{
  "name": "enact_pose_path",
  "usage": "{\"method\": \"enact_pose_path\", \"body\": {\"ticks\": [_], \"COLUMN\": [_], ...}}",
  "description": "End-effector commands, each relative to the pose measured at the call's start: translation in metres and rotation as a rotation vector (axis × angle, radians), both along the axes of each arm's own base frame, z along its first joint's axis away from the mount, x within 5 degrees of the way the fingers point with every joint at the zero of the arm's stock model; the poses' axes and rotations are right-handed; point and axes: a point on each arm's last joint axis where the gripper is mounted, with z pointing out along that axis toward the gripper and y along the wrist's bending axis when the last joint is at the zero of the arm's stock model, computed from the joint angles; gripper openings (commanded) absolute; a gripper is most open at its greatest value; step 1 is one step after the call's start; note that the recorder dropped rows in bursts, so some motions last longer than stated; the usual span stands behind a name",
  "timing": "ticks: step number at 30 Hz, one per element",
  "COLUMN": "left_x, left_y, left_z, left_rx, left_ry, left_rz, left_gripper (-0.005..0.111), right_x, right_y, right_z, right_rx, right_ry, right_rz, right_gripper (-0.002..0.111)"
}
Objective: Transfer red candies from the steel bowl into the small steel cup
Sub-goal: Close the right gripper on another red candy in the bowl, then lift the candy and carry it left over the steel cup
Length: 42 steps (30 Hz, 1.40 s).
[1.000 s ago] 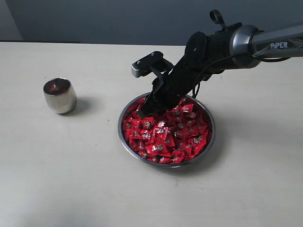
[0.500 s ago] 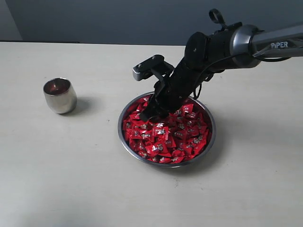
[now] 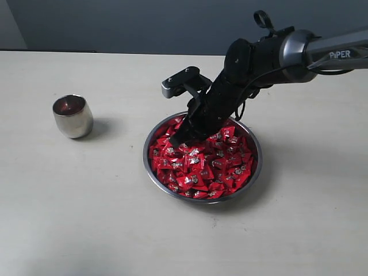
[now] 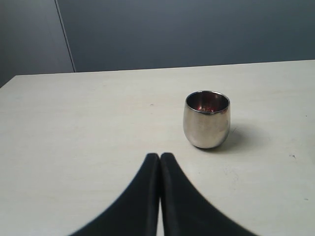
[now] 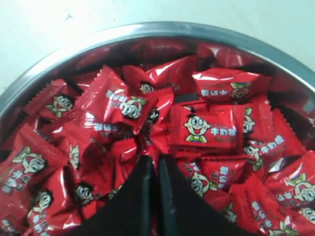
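Red candies (image 3: 201, 164): heaped in the steel bowl (image 3: 145, 161), directly beneath and around the right gripper's (image 3: 175, 140) tips.
Right gripper: fingers drawn together, tips down in the pile; cannot tell whether a sweet is pinched.
Small steel cup (image 3: 73, 117): upright, well apart from the right gripper, out past the bowl's rim.
Left gripper (image 4: 159, 156): fingers closed, empty; cup just ahead, so the nearer arm.
Coming move, judged: lift clear, carry sideways over the cup's mouth.

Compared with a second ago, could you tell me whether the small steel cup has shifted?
No. The small steel cup stands upright at the same spot, with the same gap to the steel bowl on its right.
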Motion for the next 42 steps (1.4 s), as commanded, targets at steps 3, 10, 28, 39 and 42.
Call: {"method": "enact_pose_path", "body": {"ticks": [3, 10, 28, 39, 42], "left_x": [0.0, 0.0, 0.0, 0.0, 0.0], "left_y": [0.0, 0.0, 0.0, 0.0, 0.0], "left_z": [-0.001, -0.001, -0.001, -0.001, -0.001], "left_rx": [-0.003, -0.003, -0.003, -0.003, -0.003], "left_ry": [-0.003, -0.003, -0.003, -0.003, -0.003], "left_rz": [0.0, 0.0, 0.0, 0.0, 0.0], "left_gripper": [0.0, 0.0, 0.0, 0.0, 0.0], "right_x": [0.004, 0.005, 0.01, 0.024, 0.03], "right_y": [-0.001, -0.001, -0.014, -0.005, -0.002], "right_z": [0.009, 0.026, 0.066, 0.084, 0.08], "right_rx": [0.015, 0.049, 0.032, 0.242, 0.279], "right_ry": [-0.039, -0.093, -0.228, -0.366, -0.406], "right_rz": [-0.006, -0.016, -0.142, -0.275, -0.293], "right_gripper": [-0.001, -0.001, -0.001, -0.001, -0.001]}}
